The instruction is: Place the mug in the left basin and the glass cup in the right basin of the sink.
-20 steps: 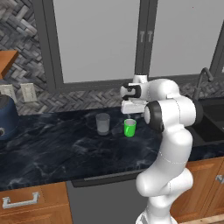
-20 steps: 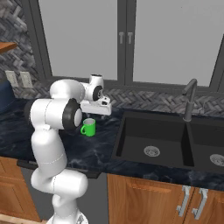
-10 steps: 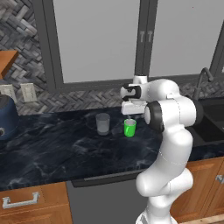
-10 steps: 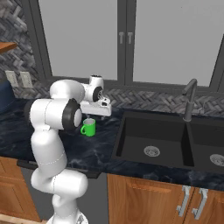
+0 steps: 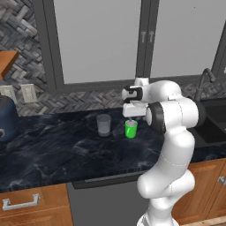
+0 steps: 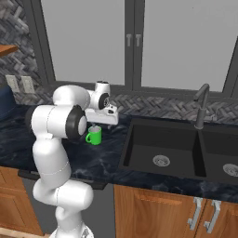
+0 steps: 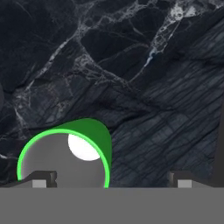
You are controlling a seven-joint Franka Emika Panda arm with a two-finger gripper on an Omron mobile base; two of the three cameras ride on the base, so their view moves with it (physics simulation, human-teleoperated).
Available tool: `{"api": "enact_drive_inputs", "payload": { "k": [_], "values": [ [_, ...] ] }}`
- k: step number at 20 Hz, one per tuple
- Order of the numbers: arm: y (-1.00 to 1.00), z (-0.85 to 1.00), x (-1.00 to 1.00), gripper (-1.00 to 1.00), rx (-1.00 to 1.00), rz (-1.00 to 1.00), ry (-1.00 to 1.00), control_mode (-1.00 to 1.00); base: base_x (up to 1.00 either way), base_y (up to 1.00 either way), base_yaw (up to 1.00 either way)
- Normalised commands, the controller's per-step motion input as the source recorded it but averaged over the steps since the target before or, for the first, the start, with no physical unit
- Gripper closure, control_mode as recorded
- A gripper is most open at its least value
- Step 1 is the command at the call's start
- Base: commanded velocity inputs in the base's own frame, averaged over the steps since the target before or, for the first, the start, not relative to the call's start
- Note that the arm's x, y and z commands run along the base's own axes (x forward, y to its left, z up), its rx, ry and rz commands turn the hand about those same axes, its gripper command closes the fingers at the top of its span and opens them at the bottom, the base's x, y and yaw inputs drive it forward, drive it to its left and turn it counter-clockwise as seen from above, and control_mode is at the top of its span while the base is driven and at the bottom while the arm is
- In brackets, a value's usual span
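Dark marbled counter [image 5: 57, 150] runs under tall windows, and the mug [image 5: 130, 129] stands on it upright, between the glass cup [image 5: 103, 125] on one side and the sink [image 6: 186, 151] on the other. From the right base view the mug's handle points away from the sink. Directly above the mug hangs the gripper [image 7: 108, 178], spread wide; in the hand view one finger tip sits over the mug's rim while the other stands well clear of it, so the mug is off-centre between them. That offset looks like the main risk: closing as it stands could nudge or tip the mug, or pinch only the rim. A sideways shove might also push it toward the glass cup just beside it. Mug and glass cup both look empty. Past the mug, the left basin [image 6: 160, 139] and the right basin [image 6: 223, 153] hold nothing but their drains.
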Motion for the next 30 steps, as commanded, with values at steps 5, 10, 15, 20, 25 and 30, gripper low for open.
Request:
{"api": "enact_drive_inputs", "payload": {
  "k": [5,10,15,20,25,30],
  "values": [
    [-0.01,-0.14,-0.04,-1.0,0.0,0.0,0.0,-1.0,0.0,0.0,0.0],
    [-0.01,-0.2,-0.02,-1.0,0.0,0.0,0.0,-1.0,0.0,0.0,0.0],
    [0.0,-0.14,0.0,-1.0,0.0,0.0,0.0,-1.0,0.0,0.0,0.0],
    [0.0,-0.08,0.0,-1.0,0.0,0.0,0.0,-1.0,0.0,0.0,0.0],
    [0.0,-0.12,0.0,-1.0,0.0,0.0,0.0,-1.0,0.0,0.0,0.0],
    [0.0,-0.15,0.0,-1.0,0.0,0.0,0.0,-1.0,0.0,0.0,0.0]
  ]
}}
